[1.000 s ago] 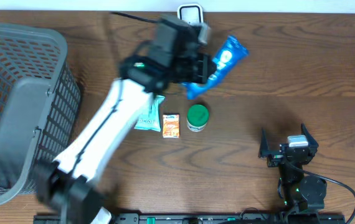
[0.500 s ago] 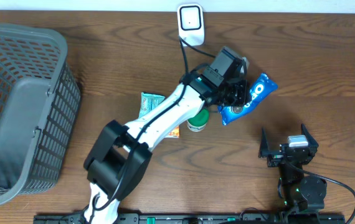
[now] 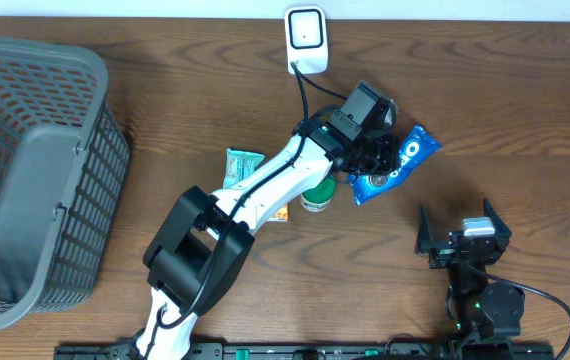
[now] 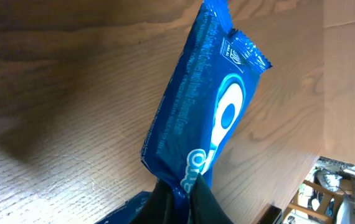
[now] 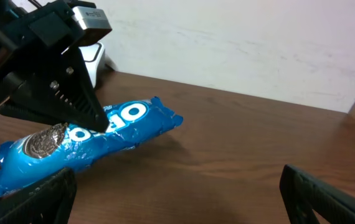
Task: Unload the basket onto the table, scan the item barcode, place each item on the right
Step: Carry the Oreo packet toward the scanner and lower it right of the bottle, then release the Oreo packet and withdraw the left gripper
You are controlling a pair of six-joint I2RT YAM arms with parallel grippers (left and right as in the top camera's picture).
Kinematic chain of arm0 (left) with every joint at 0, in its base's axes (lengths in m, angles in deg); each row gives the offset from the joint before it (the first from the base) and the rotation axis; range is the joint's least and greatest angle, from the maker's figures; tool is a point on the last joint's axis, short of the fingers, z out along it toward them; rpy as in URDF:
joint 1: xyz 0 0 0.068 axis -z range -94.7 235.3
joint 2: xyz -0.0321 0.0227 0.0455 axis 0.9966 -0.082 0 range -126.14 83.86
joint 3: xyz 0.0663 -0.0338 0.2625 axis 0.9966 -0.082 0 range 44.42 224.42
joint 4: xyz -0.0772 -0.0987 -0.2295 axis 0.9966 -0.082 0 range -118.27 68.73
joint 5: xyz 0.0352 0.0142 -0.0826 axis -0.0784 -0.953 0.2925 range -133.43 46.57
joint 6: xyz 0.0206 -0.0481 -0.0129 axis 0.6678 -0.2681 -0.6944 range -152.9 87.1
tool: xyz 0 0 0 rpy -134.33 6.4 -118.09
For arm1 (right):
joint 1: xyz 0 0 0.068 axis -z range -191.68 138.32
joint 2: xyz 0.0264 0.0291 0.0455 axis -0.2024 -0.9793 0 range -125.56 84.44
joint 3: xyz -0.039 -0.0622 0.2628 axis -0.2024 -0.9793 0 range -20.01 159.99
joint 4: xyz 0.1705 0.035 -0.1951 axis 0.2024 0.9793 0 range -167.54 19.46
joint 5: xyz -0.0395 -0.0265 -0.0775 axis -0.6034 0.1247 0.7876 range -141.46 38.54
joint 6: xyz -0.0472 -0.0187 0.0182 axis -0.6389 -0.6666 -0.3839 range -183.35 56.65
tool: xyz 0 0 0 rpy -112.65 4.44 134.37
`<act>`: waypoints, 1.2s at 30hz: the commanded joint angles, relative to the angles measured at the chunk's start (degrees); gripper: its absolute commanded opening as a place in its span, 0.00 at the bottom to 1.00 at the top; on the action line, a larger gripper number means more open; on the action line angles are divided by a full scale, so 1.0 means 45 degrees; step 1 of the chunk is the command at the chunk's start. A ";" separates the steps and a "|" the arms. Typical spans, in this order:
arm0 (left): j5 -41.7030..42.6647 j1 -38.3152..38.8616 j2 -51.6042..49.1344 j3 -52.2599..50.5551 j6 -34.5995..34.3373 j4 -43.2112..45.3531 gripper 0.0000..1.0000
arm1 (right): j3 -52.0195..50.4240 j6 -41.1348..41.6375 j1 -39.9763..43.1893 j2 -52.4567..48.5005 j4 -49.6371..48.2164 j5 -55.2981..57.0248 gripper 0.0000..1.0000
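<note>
The left hand [image 3: 378, 158] is pressed together on the middle of the blue cookie packet [image 3: 399, 165], pinching it near the printed cookie. The packet slants away from the fingers [image 4: 179, 200], its crimped far end raised above the brown wooden surface [image 3: 525, 110], where it casts a shadow. Just behind the arm sit a green-lidded tub [image 3: 315, 197], a small orange box [image 3: 281, 212] and a teal packet [image 3: 239, 164]. The white scanner [image 3: 305, 32] stands at the far edge and the grey basket [image 3: 107, 135] on the left. The right hand [image 3: 457, 224] rests near the front edge, spread wide and holding nothing.
</note>
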 commanded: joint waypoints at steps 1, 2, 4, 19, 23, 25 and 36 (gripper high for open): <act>-0.0262 0.0058 0.0044 -0.0102 -0.0068 -0.0034 0.08 | -0.0015 0.0131 0.0005 0.0068 0.0058 0.0058 0.99; -0.0389 0.0092 0.0044 -0.0175 -0.0068 -0.0034 0.08 | -0.0015 0.0131 0.0005 0.0068 0.0053 0.0058 0.99; -0.0670 0.0185 0.0044 -0.0316 -0.0068 -0.0053 0.08 | -0.0015 0.0131 0.0005 0.0068 0.0058 0.0058 0.99; -0.3011 0.0282 -0.0204 -0.1010 -0.0073 -0.0029 0.08 | -0.0015 0.0136 0.0005 0.0068 0.0053 0.0058 0.99; -0.3002 0.0330 -0.0661 -0.1010 -0.0228 -0.0010 0.07 | -0.0010 0.0131 0.0005 0.0068 0.0053 0.0058 0.99; -0.2943 0.0364 -0.1001 -0.1010 -0.0486 0.0083 0.08 | -0.0015 0.0131 0.0005 0.0068 0.0053 0.0058 0.99; -0.2759 0.0481 -0.1452 -0.0976 -0.0899 0.0301 0.79 | -0.0015 0.0136 0.0005 0.0068 0.0053 0.0058 0.99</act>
